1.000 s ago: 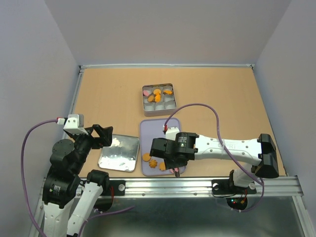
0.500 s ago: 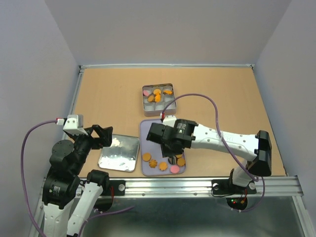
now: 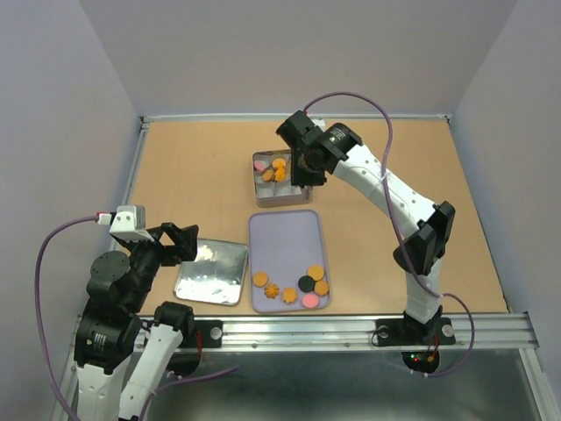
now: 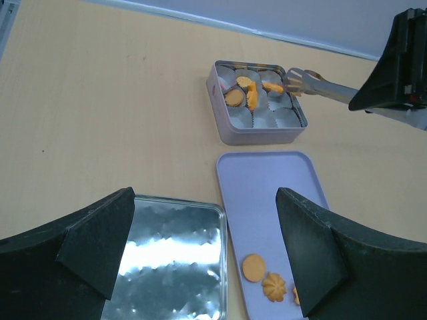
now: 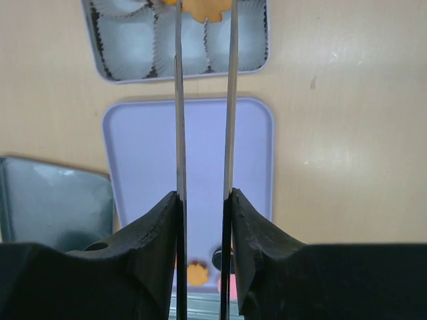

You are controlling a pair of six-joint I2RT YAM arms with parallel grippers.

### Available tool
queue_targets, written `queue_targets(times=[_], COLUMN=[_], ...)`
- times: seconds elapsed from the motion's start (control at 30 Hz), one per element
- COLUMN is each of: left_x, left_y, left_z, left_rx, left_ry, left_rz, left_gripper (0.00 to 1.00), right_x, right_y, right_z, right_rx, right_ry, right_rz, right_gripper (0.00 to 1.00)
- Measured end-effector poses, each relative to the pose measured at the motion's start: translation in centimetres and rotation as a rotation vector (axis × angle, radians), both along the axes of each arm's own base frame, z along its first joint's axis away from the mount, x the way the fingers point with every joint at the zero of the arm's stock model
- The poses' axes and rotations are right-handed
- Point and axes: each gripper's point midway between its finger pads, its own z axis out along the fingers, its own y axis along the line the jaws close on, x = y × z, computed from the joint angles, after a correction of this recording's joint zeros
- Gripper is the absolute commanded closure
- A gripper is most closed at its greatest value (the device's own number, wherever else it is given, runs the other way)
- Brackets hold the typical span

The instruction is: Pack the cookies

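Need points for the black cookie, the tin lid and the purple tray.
black cookie [image 3: 306,283], top view, centre of its face.
tin lid [image 3: 210,274], top view, middle of its shiny face.
purple tray [image 3: 285,237], top view, bare floor in its far half.

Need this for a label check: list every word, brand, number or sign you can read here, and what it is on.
None can be read.
The tin, lid, tray and cookies show no print.
Any marking on the right arm is too small to read.
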Motion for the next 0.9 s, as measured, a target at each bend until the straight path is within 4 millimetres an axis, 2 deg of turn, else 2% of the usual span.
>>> queue_targets(times=[0.2,0.3,0.7,0.9], left_x=[0.0,0.0,-0.1,-0.1], left_y=[0.0,0.0,-0.4,-0.5], left_z=[0.0,0.0,0.0,0.0], left_rx=[0.000,0.000,-0.002,-0.001], left_ry=[0.000,-0.001,0.000,0.002], left_rz=[0.000,0.000,-0.024,-0.030], left_gripper=[0.01,0.01,0.01,0.01], right_x=[3.1,3.6,4.4,5.7], right_y=[-1.7,-2.1,-1.8,-1.0], right_z=[-3.2,-4.0,-5.2,-6.0], right_rx=[-0.050,-0.062,-0.058,-0.051], right_ry=[0.065,0.082,0.102,0.100], right_rz=[-0.024,-0.031,-0.024,-0.021], right_gripper=[0.72,0.72,0.72,0.72])
